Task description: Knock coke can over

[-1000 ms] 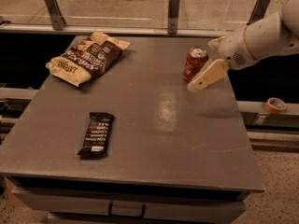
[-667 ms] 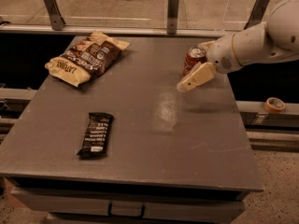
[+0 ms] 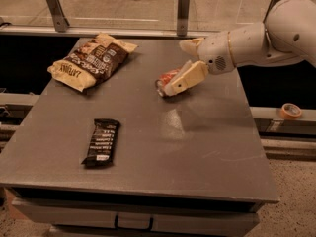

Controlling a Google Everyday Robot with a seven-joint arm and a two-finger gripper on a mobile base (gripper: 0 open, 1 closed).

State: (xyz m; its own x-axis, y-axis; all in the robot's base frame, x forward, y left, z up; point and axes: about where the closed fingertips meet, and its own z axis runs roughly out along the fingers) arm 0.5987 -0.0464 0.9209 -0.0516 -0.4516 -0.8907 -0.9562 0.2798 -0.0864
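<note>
We see the small red metal coke can toward the rear middle of the flat grey tabletop. It appears tipped well off upright, its silvery end facing front-left, though part of its body is hidden. The cream two-finger gripper hangs at the can's right side, fingers spread apart with nothing between them; the lower finger lies across the can, touching or nearly so. We judge the can light, thin-walled and easily dented, with a smooth skin that slides and a round body that will roll once down. It needs no grasp, only a sideways push high on its wall. Open room lies to the front and left of it. The brown and cream chip bag sits well apart at rear left, and the black wrapped snack bar lies nearer the front left. The table's back edge is near behind the can, so we would aim any push away from it.
</note>
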